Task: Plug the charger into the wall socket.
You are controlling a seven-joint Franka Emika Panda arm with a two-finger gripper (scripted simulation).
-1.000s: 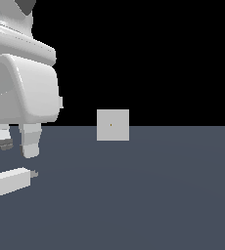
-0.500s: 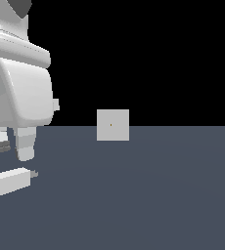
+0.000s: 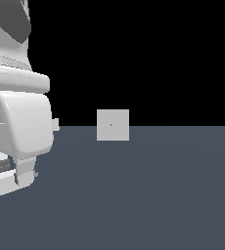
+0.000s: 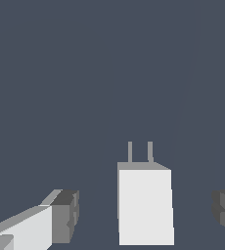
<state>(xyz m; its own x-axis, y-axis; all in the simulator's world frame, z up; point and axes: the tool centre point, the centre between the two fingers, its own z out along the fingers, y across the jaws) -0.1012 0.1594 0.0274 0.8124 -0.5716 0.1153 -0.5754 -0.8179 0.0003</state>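
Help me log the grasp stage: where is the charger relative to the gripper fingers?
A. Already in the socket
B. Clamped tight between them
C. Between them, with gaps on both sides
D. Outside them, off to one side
C: the wrist view shows the charger lying between the open fingers with floor visible on each side.

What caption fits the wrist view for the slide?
Open jaws straddle the charger lying on the dark floor, prongs pointing away, neither finger touching it yet.
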